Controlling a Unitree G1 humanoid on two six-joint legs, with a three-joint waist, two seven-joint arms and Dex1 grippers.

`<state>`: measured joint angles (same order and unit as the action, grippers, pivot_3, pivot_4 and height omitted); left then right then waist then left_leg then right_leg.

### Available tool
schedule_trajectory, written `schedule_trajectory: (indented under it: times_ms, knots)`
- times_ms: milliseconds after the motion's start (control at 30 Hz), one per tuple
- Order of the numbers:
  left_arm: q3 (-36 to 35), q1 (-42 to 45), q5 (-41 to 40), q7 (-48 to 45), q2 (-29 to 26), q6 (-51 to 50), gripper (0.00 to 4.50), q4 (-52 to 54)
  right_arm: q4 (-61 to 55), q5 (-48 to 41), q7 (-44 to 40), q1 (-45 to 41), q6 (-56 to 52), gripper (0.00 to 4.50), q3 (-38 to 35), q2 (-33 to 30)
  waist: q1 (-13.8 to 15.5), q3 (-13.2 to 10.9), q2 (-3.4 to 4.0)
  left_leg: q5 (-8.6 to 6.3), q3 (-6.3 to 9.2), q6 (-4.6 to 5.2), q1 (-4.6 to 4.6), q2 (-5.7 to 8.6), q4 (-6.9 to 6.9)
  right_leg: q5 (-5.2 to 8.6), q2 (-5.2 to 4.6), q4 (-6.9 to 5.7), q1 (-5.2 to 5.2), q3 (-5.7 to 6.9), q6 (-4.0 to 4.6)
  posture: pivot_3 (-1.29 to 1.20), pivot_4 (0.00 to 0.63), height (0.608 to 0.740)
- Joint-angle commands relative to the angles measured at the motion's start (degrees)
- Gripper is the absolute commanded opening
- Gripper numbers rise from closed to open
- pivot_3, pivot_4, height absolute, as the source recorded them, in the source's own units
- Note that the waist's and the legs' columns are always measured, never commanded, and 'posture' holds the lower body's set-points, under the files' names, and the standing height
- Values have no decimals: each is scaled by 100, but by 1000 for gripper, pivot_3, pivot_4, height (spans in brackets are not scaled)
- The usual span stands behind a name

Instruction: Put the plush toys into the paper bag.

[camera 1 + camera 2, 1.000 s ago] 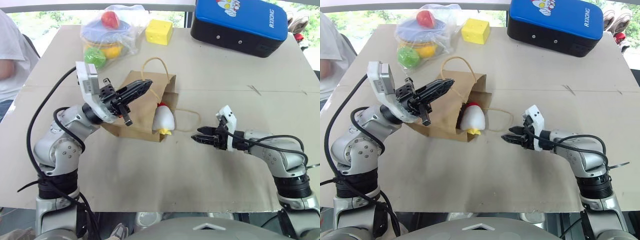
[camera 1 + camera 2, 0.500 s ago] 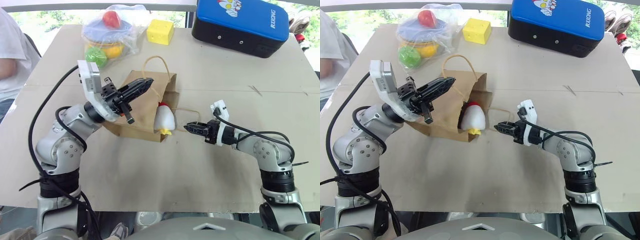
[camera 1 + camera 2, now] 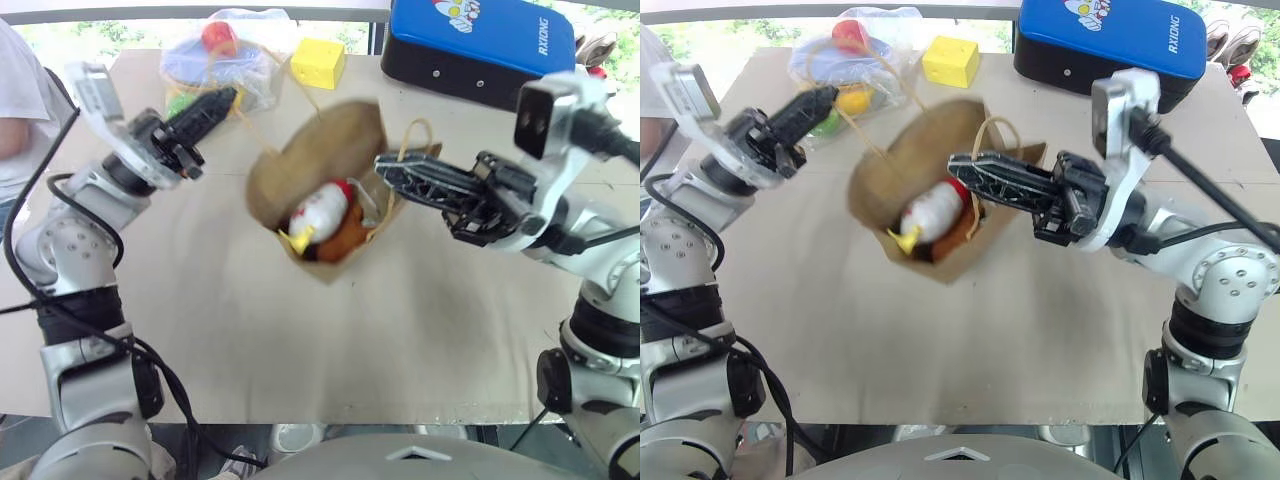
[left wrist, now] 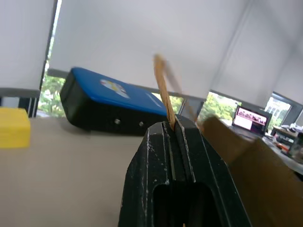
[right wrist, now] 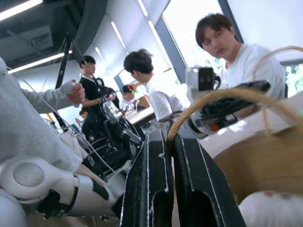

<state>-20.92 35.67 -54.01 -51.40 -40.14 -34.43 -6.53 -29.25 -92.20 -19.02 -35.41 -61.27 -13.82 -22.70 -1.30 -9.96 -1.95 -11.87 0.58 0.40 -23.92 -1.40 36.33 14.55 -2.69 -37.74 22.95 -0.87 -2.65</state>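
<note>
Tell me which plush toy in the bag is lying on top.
The white chicken, red comb and yellow feet, lies uppermost in the paper bag; the brown bear sits beneath it.

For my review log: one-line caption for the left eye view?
Both grippers, left and right, hold the brown paper bag open by its handles, toys inside.

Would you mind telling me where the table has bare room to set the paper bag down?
The near half of the table, below the paper bag, is bare. A smaller patch lies between the bag and the blue case. The far left is crowded by the bag of balls and yellow cube.
</note>
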Motion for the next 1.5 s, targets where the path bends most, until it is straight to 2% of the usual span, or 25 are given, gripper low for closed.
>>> schedule_trajectory:
  times_ms: [33, 267, 367, 433, 467, 533, 567, 633, 667, 700, 733, 767, 800, 833, 900, 967, 1000, 1100, 1167, 1200, 1300, 1367, 1500]
  knots:
    - [176, 165, 249, -394, -16, 193, 0, -39, -169, -154, 111, -63, 273, 10, 89, -311, 18, 0, 1, 0, -2, 1, 0, 0, 0, 0, -1, 1, 0, -1, 0, 0, 150, 740]
    - [844, 114, 861, -574, 273, 354, 0, 286, -270, -140, 468, 119, 694, 10, 335, -538, 45, -1, 0, -2, -2, 3, -1, -3, -1, 0, -5, -1, 0, -2, 1, 0, 150, 740]
    - [1040, 227, 1225, -661, 264, 580, 0, 185, -345, 297, 599, 346, 753, 10, 537, -615, 35, 0, 0, -2, -4, 3, -2, -6, -1, 0, -2, -2, 4, -4, 1, 0, 150, 740]
    - [1159, 293, 1339, -815, 241, 559, 0, 91, -294, 955, 481, 567, 824, 10, 691, -752, 42, 0, 0, -2, -4, 3, -2, -6, -1, 0, 0, -2, 5, -4, 1, 0, 150, 740]
    - [1171, 305, 1319, -902, 267, 550, 0, 132, -283, 1252, 348, 742, 883, 398, 723, -847, 47, 0, 0, -2, -5, 3, -2, -4, -1, 0, -1, -2, 5, -5, 1, 0, 150, 740]
    - [1182, 313, 1287, -998, 297, 522, 685, 256, -502, 1949, -215, 1137, 994, 840, 873, -1262, 58, 0, 0, -2, -9, 3, -4, -1, -1, 0, -4, 0, 6, -8, 1, 0, 150, 740]
    - [1194, 301, 1340, -1023, 279, 557, 1002, 286, -611, 2222, -344, 1249, 1068, 1401, 912, -1409, 67, -1, 1, -2, -8, 3, -7, 1, -1, 0, -5, 1, 7, -7, 0, 0, 150, 740]
    - [1085, 195, 1345, -1057, 150, 484, 2029, 253, -870, 2342, -438, 1361, 1199, 2479, 671, -1654, 64, -1, 0, -2, -6, 4, -14, 1, -1, 0, -6, 5, 11, -4, 0, 0, 150, 740]
    - [1002, 115, 1293, -1088, 59, 383, 2304, 240, -995, 2355, -515, 1419, 1241, 2784, 498, -1808, 40, -1, 2, -2, -6, 4, -15, 1, 0, 0, -6, 3, 14, -5, -1, 0, 150, 740]
    - [899, 0, 1176, -1143, -53, 222, 2817, 267, -1117, 2214, -734, 1562, 1183, 3245, 259, -2077, 26, -2, 2, -2, -9, 4, -16, -1, 0, 0, -4, 0, 19, -9, -1, 0, 150, 740]
    - [829, -106, 1078, -1211, -152, 93, 3234, 310, -1212, 2128, -968, 1715, 1142, 3278, 56, -2333, 19, -2, 2, -2, -8, 4, -16, -3, 0, 0, -2, -1, 20, -10, -1, 0, 150, 740]
    - [779, -201, 1006, -1291, -226, 8, 3742, 368, -1248, 2069, -1089, 1840, 1126, 3278, -92, -2497, 16, -1, 2, -2, -8, 4, -15, -5, -2, 1, -1, 0, 20, -9, 0, 0, 150, 740]
    - [729, -345, 899, -1404, -322, -111, 3887, 478, -1225, 1987, -1153, 1993, 1062, 3278, -273, -2686, 20, -1, 1, -2, -8, 4, -14, -10, -2, 1, 1, 0, 19, -7, 0, 0, 150, 740]
    - [693, -476, 820, -1494, -404, -219, 4486, 581, -1224, 2017, -1255, 2142, 1039, 3278, -412, -2854, 33, -1, 2, -2, -6, 4, -14, -13, -2, 1, 4, 1, 19, -5, 1, 0, 150, 740]
    - [621, -739, 655, -1694, -583, -456, 4486, 735, -1297, 2252, -1511, 2441, 1048, 3278, -512, -3174, 50, -1, 2, -2, -8, 4, -14, -14, -2, 1, 1, 0, 19, -6, 1, 0, 150, 740]
    - [502, -1011, 428, -1847, -743, -770, 4500, 848, -1411, 2743, -1784, 2757, 1191, 2752, -299, -3363, 56, -1, 1, -2, -11, 4, -15, -20, 0, 2, -2, 2, 19, -7, 1, 0, 150, 740]
    - [550, -1160, 431, -1955, -807, -811, 4500, 890, -1397, 3148, -1830, 2777, 1372, 2496, 131, -3277, 56, 2, -3, -2, -11, 4, -14, -20, 0, 2, -3, 3, 18, -7, 1, 0, 150, 740]
    - [962, -1343, 741, -2290, -817, -541, 4500, 969, -1132, 4701, -2075, 2548, 2098, 1200, 1636, -2977, 42, 4, -6, -2, -15, 4, -6, -22, 0, 7, -3, 3, 17, -9, 8, 0, 150, 740]
    - [1221, -1237, 878, -2441, -725, -420, 4500, 933, -773, 5447, -2264, 2281, 2512, 243, 2371, -2673, 48, 3, -5, -2, -18, 3, -3, -18, 2, 13, -1, 2, 17, -8, 19, 0, 150, 740]
    - [1409, -1170, 1018, -2566, -692, -301, 4500, 890, -440, 5805, -2280, 2056, 2726, 82, 2739, -2364, 50, 2, -4, -2, -21, 3, -2, -14, 3, 14, -1, 1, 17, -10, 19, 0, 150, 740]
    - [1843, -1082, 1366, -2939, -727, -48, 4500, 822, 403, 6751, -2397, 1473, 3383, 82, 3488, -1677, 49, 1, -2, -2, -23, 3, -9, -9, 7, 11, -1, 0, 21, -12, 20, 0, 150, 740]
    - [2008, -1113, 1567, -3081, -763, 158, 4500, 838, 686, 6897, -2473, 1234, 3552, 82, 3611, -1309, 36, 2, -4, -2, -20, 3, -12, -7, 6, 2, 0, 0, 22, -12, 4, 0, 150, 740]
    - [1958, -1292, 1697, -2694, -527, 377, 4500, 1130, 1057, 7103, -2539, 921, 3677, 82, 3699, -669, 49, 1, -3, -2, -16, 3, -18, -10, 3, 1, 5, -11, 32, -13, 3, 0, 150, 740]
